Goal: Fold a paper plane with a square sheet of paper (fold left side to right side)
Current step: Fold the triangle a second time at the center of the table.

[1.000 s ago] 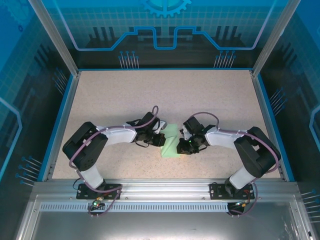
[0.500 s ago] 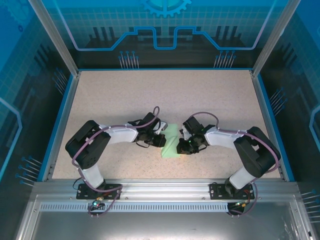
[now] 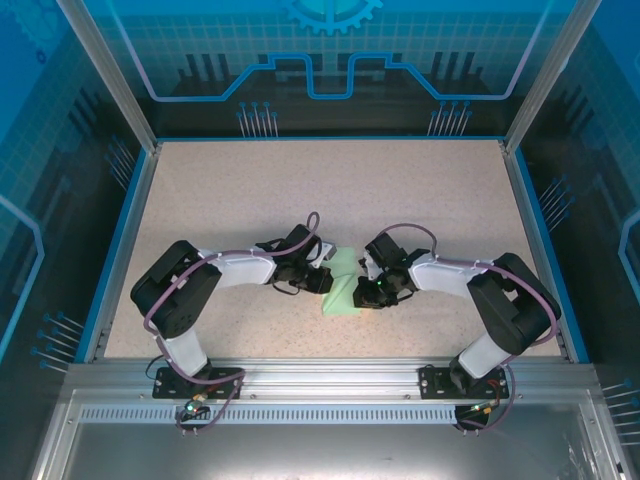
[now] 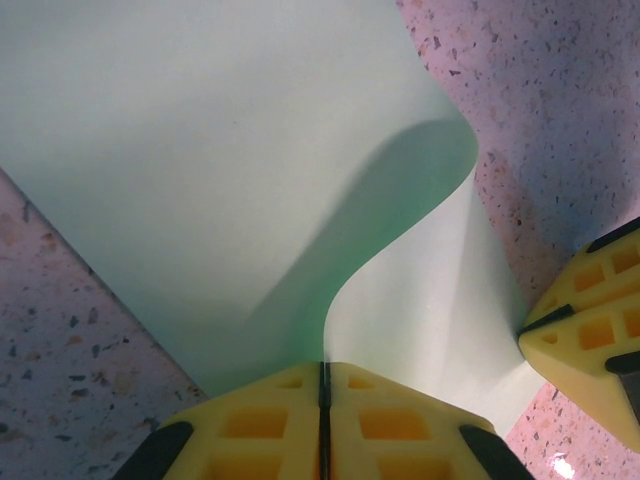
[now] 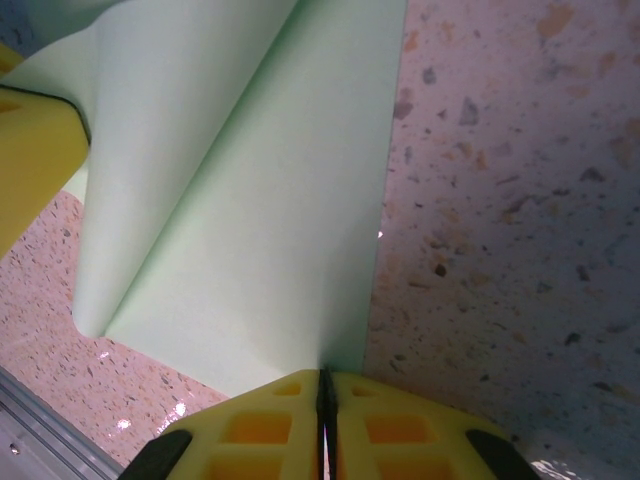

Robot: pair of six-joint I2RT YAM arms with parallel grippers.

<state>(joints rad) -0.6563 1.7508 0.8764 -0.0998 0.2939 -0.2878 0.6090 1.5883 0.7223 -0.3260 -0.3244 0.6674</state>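
The square sheet of paper [image 3: 345,292] is pale mint green and lies mid-table between my two arms, partly folded over itself. In the left wrist view the paper [image 4: 200,150] has one edge lifted in a curl, and my left gripper [image 4: 323,368] is shut on that raised edge. My right gripper [image 5: 325,375] is shut on the paper's [image 5: 260,230] opposite edge, low against the table. In the top view the left gripper [image 3: 322,279] and right gripper [image 3: 369,291] face each other across the sheet, close together. No pointed paper plane shape can be seen.
The speckled beige table [image 3: 300,190] has open room behind and to both sides of the paper. Blue walls and metal posts ring it. The right gripper's yellow finger [image 4: 590,330] sits close beside the left gripper's hold.
The left arm's elbow has shifted a little to the right. The paper and both grips look the same.
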